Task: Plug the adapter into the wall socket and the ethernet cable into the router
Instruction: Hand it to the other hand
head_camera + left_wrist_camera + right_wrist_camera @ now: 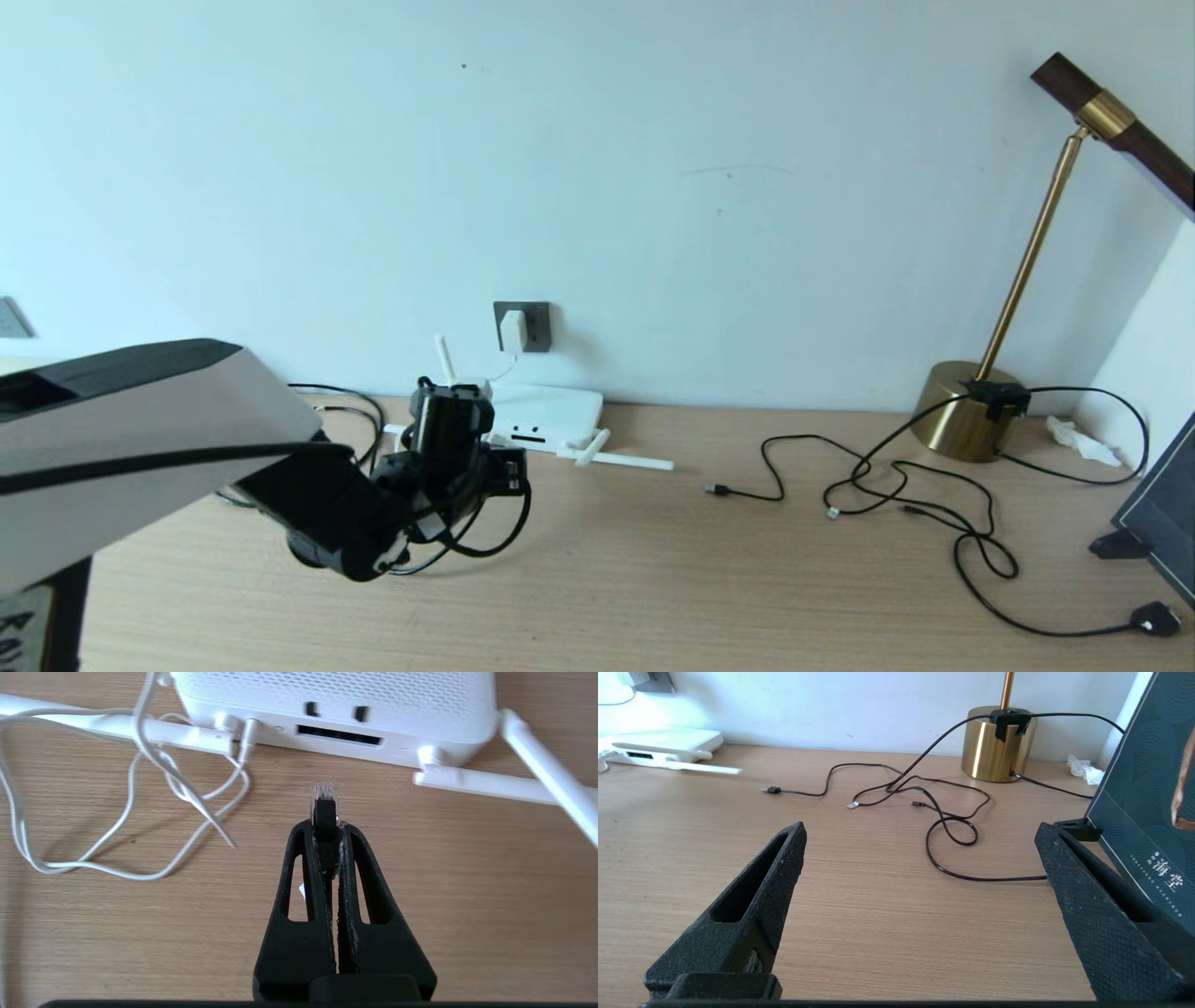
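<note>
The white adapter (513, 329) sits in the dark grey wall socket (536, 327), and its thin white cord (140, 765) runs down to the router (336, 690). The router (551, 411) lies flat against the wall. My left gripper (325, 828) is shut on the ethernet cable (324, 805) just behind its clear plug. The plug tip points at the router's dark port slot (339, 735), a short gap away from it. In the head view the left gripper (453, 401) hovers right in front of the router. My right gripper (922, 830) stands open over bare table with nothing between its fingers.
A brass lamp (971, 411) stands at the back right, with thin black cables (896, 485) sprawled in front of it. A dark framed board (1167, 523) leans at the right edge. White router antennas (625, 459) lie on the table beside the router.
</note>
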You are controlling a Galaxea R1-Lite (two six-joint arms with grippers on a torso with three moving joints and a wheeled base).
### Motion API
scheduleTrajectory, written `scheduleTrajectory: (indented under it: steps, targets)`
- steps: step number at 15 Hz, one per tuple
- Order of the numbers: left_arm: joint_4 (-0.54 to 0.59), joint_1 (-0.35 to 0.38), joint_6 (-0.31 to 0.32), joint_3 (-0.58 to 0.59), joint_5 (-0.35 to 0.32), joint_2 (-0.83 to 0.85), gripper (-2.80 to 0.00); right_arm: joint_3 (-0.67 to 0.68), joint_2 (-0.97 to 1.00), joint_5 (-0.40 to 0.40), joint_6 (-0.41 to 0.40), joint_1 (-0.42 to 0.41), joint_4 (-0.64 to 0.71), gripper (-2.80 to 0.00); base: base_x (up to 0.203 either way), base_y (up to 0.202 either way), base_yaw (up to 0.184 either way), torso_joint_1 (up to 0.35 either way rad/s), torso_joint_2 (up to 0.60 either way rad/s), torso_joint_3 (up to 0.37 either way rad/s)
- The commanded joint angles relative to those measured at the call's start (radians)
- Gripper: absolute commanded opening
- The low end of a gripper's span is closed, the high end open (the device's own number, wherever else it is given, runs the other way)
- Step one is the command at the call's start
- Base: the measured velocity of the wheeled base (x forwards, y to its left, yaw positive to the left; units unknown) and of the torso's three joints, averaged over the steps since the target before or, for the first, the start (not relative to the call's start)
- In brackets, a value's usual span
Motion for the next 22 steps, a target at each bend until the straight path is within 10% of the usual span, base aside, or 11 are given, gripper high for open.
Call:
scheduleTrajectory:
  steps: [1,22]
  targets:
    - [0.002,0.004,-0.001,-0.016,0.001,0.028,-2.80,0.012,0.002,0.000,0.000,0.000,0.000,0.00,0.000,0.000,0.000,0.000,0.00,0.000]
    - [0.058,0.001,0.000,-0.174,0.036,0.146,-2.80,0.012,0.002,0.000,0.000,0.000,0.000,0.00,0.000,0.000,0.000,0.000,0.00,0.000]
